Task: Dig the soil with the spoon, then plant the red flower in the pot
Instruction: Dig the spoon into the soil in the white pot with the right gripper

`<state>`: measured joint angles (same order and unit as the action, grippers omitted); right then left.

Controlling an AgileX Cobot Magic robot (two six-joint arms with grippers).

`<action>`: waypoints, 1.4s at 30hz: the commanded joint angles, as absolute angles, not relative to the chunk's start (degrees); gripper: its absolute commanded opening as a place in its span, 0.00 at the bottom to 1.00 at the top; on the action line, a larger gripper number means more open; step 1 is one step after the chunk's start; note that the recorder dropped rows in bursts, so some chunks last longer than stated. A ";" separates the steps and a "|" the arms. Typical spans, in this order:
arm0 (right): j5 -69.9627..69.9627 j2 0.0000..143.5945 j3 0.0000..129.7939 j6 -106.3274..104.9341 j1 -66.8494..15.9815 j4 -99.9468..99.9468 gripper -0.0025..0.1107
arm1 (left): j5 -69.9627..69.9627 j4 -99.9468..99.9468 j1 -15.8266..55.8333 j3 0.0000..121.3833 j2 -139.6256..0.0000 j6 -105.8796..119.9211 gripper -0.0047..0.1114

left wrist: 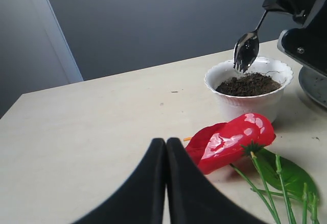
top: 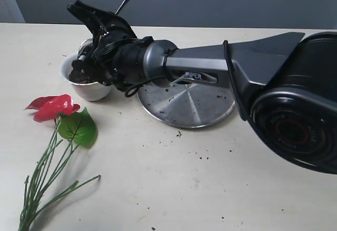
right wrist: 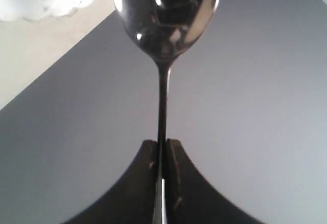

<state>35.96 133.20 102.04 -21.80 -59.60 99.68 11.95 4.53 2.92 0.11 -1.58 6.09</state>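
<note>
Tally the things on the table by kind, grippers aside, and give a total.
Flower: 1
Pot with soil: 1
Spoon: 1
Steel plate: 1
Total: 4

Right gripper (right wrist: 162, 155) clamped; left gripper (left wrist: 166, 152) apparently closed.

From my seat, the right arm (top: 210, 70) lies across the frame's middle, over the steel plate (top: 185, 104) and pot (top: 87, 90), blocking approach from the right. The spoon (left wrist: 247, 48) hangs above the pot's mouth. The red flower (top: 52, 107) fills the lower left. The counter (top: 200, 189) across lower centre lies open.
</note>
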 commanded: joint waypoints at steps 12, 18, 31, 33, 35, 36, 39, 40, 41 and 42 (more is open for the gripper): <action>39.30 135.28 101.95 -25.19 -61.90 99.95 0.02 | 11.55 4.04 3.01 0.00 -1.34 5.81 0.04; 38.58 135.58 101.95 -25.74 -63.14 99.95 0.02 | 11.55 4.04 3.01 0.00 -1.34 5.81 0.04; 37.58 135.67 98.40 -28.59 -63.42 99.09 0.02 | 11.55 4.04 3.01 0.00 -1.34 5.81 0.04; 37.57 135.67 98.40 -28.59 -63.42 99.30 0.02 | 11.55 4.04 3.01 0.00 -1.34 5.81 0.04; 37.80 135.67 98.40 -28.44 -63.42 99.95 0.02 | 11.55 4.04 3.01 0.00 -1.34 5.81 0.04; 38.26 135.67 98.54 -28.44 -63.42 99.95 0.02 | 11.55 4.04 3.01 0.00 -1.34 5.81 0.04; 39.07 135.54 98.63 -28.44 -63.16 99.95 0.02 | 11.55 4.04 3.01 0.00 -1.34 5.81 0.04; 39.07 135.43 98.63 -28.44 -62.94 99.95 0.02 | 11.55 4.04 3.01 0.00 -1.34 5.81 0.04; 39.07 135.44 98.63 -28.44 -62.63 99.95 0.02 | 11.55 4.04 3.01 0.00 -1.34 5.81 0.04; 39.07 135.44 98.63 -28.44 -62.29 99.95 0.02 | 11.55 4.04 3.01 0.00 -1.34 5.81 0.04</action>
<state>38.54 135.69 99.39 -27.03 -63.41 100.09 11.95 4.53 2.92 0.11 -1.58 6.09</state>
